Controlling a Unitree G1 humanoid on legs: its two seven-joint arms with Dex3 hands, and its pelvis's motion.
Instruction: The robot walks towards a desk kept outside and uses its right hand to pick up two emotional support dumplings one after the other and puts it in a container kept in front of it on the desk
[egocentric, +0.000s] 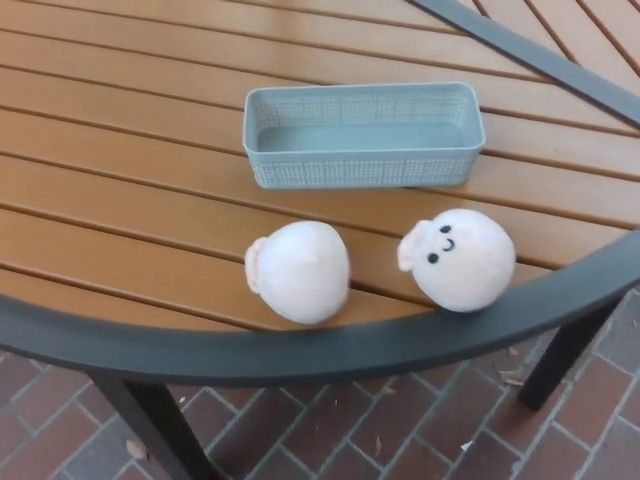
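A round table (120, 180) is seen from above, made of orange-brown wooden slats with narrow gaps and bordered by a dark, smooth curved rim. Two soft, plush dumplings are lying on the slats just inside this rim. The left dumpling (297, 271) is a plain white ball with a small pinkish pleat on its left side. The right dumpling (458, 259) is equally round and fuzzy, and a small black face of two eyes and a mouth is shown on it. They are placed near each other but apart. Behind them, a pale grey-green container (363, 134) is set, rectangular with rounded corners and finely woven plastic walls; nothing is seen inside it. Below the table, a red brick floor (400, 430) is visible. Neither hand is shown, so the state of the fingers cannot be told.
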